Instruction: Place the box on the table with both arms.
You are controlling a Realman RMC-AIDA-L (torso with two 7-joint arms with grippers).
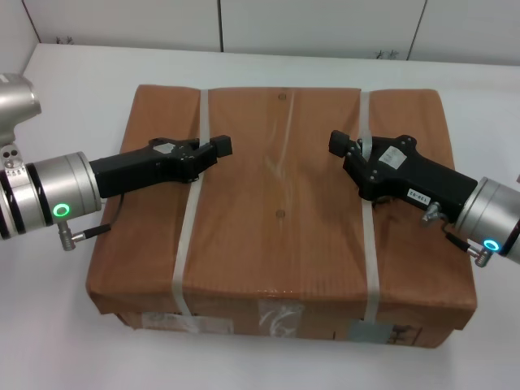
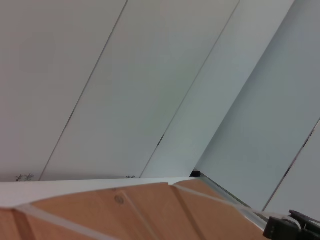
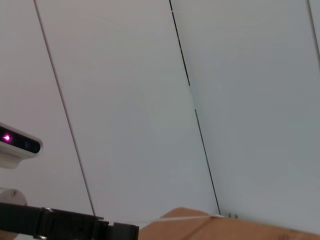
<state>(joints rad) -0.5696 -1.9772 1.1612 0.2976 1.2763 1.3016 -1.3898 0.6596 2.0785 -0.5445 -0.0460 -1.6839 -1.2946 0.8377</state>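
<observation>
Since the box (image 1: 280, 211) is still held up above the table (image 1: 73, 89), with white top showing on every side of it, the placing itself looks still under way, and the two arms seem to be carrying it by its straps, one gripper on each. Reaching in from the box's left edge, the left gripper (image 1: 221, 146) has its tip just past the left strap (image 1: 193, 219); the right gripper (image 1: 337, 142) comes in from the opposite edge, its body across the right strap (image 1: 368, 236). They point at each other, well apart, near the middle of the lid (a mirrored pose that suits a two-sided hold on so wide a load). Whether either touches the cardboard I cannot tell, but the jaws of both are closed on the straps. Both wrist views look up at the wall panels (image 2: 150, 75), catching only a sliver of box at their edge.
</observation>
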